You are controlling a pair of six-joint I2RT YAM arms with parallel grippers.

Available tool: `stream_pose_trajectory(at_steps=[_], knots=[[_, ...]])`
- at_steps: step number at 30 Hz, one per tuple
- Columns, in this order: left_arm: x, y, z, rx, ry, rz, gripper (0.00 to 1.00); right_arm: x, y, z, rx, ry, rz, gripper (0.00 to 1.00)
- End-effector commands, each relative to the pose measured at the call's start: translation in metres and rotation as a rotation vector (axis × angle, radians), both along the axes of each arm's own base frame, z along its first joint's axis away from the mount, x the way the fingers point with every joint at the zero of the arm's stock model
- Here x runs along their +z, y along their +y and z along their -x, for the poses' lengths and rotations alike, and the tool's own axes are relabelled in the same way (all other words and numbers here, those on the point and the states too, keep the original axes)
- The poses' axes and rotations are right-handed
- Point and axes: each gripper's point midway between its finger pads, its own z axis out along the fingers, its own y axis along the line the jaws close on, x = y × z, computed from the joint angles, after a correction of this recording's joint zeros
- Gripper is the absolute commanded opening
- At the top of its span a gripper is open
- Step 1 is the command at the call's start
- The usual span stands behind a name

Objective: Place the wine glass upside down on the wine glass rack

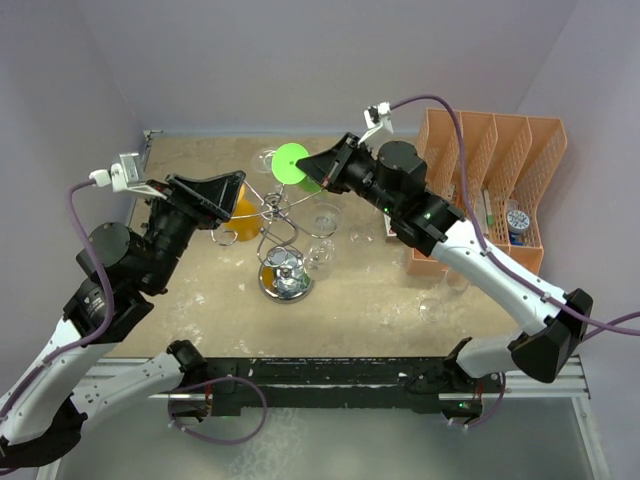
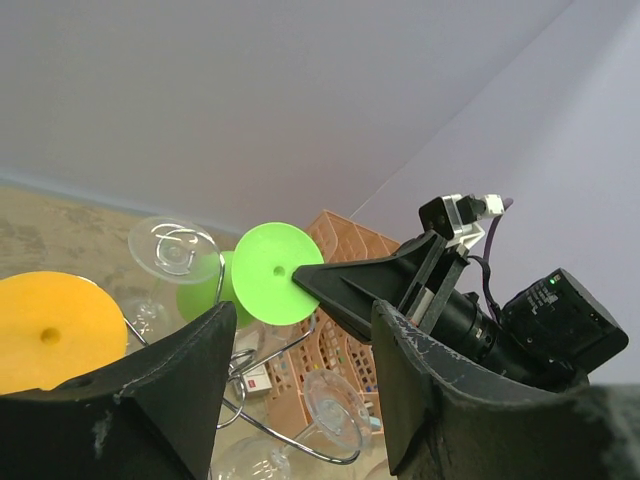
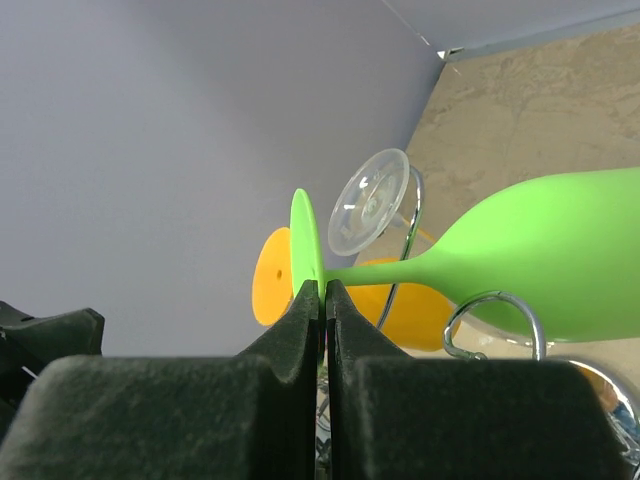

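Observation:
The wine glass is bright green, and my right gripper (image 1: pixel 320 176) is shut on the edge of its round foot (image 1: pixel 291 163). In the right wrist view the gripper (image 3: pixel 323 290) pinches the foot (image 3: pixel 307 240). The stem and the bowl (image 3: pixel 545 250) reach away to the right, over a curled chrome arm (image 3: pixel 495 305); I cannot tell whether they touch. The wine glass rack (image 1: pixel 284 236) stands mid-table on its mirrored disc (image 1: pixel 286 281). My left gripper (image 1: pixel 232 190) is open and empty just left of the rack, next to an orange glass (image 1: pixel 247 208).
On the rack hang the orange glass (image 2: pixel 50 330) and clear glasses (image 2: pixel 172 250) (image 2: pixel 335 400). More clear glasses stand on the table at the right (image 1: pixel 432 308) (image 1: pixel 362 236). An orange mesh organiser (image 1: pixel 492 170) fills the back right corner. Walls close in behind and at both sides.

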Motion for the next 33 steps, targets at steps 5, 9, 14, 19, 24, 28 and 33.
stream_pose_trajectory(at_steps=[5,9,14,19,24,28,33], knots=[[0.006,0.011,0.000,0.044,-0.028,-0.009,0.54,0.019,0.003,0.006,0.028,-0.032,-0.012,0.00],[0.008,0.015,0.001,0.059,-0.029,-0.015,0.54,0.018,0.001,0.007,0.027,-0.020,0.005,0.00],[0.006,0.017,0.000,0.069,-0.028,-0.025,0.54,0.018,-0.003,0.012,0.028,-0.008,0.004,0.00],[0.006,0.018,0.000,0.072,-0.028,-0.031,0.54,0.016,-0.002,0.021,0.064,0.001,0.006,0.00],[0.005,0.018,0.000,0.074,-0.025,-0.033,0.54,0.021,-0.007,0.026,0.069,-0.006,-0.006,0.00],[0.004,0.018,0.000,0.074,-0.024,-0.034,0.54,0.025,-0.015,0.030,0.052,-0.007,-0.010,0.00],[0.004,0.019,0.000,0.076,-0.022,-0.032,0.54,0.022,-0.019,0.038,0.067,-0.004,-0.014,0.00]])
